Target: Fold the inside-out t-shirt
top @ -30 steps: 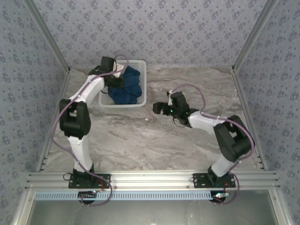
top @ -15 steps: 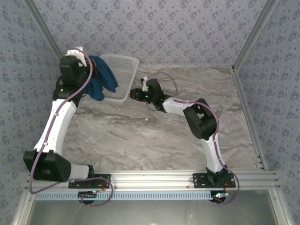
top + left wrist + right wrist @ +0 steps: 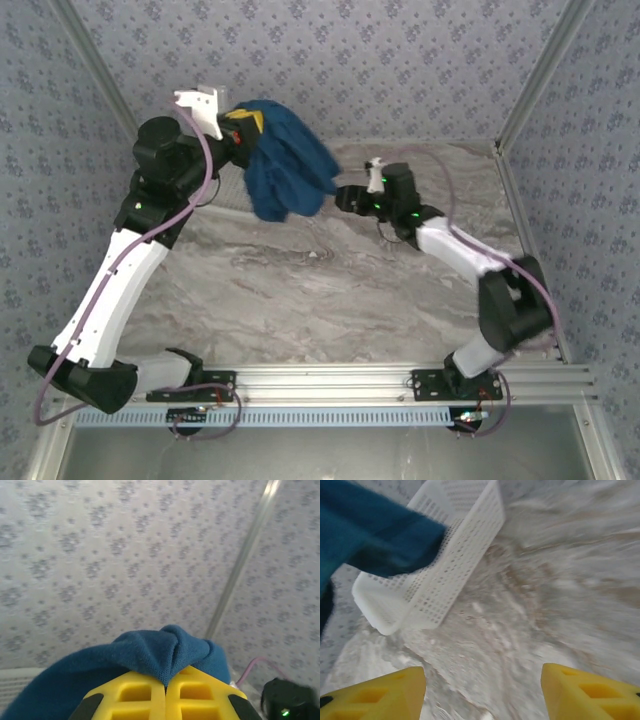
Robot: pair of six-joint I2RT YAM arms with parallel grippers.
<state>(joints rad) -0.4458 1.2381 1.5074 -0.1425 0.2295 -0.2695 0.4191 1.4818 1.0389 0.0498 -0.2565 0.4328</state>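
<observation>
From where I stand, the left arm (image 3: pixel 118 272) is reared up high toward the back-left corner. The left gripper (image 3: pixel 165 689) has its yellow fingers (image 3: pixel 132 692) pressed flat together on a bunched fold of the inside-out t-shirt (image 3: pixel 285 170). The dark blue cloth pokes up in a little peak above the pinch, and the rest hangs down in a loose, crumpled bundle in the air over the far-left part of the marble table (image 3: pixel 330 290). None of it is spread out; it's a lump, and I can't make out a sleeve or collar. The right arm (image 3: pixel 465 255) stretches in low from the right side, and the right gripper (image 3: pixel 345 198) sits just beside the lower right edge of the hanging cloth. From above I cannot tell whether they touch. In its own wrist view, its two yellow jaws stand wide apart with only bare tabletop between them, gripping nothing. Ahead of it the white lattice basket (image 3: pixel 447 575) lies on the table, with a dangling end of the shirt in front of its far-left part. Patterned wallpaper (image 3: pixel 100 555) backs it all, and a metal frame post (image 3: pixel 242 562) runs up the corner.
</observation>
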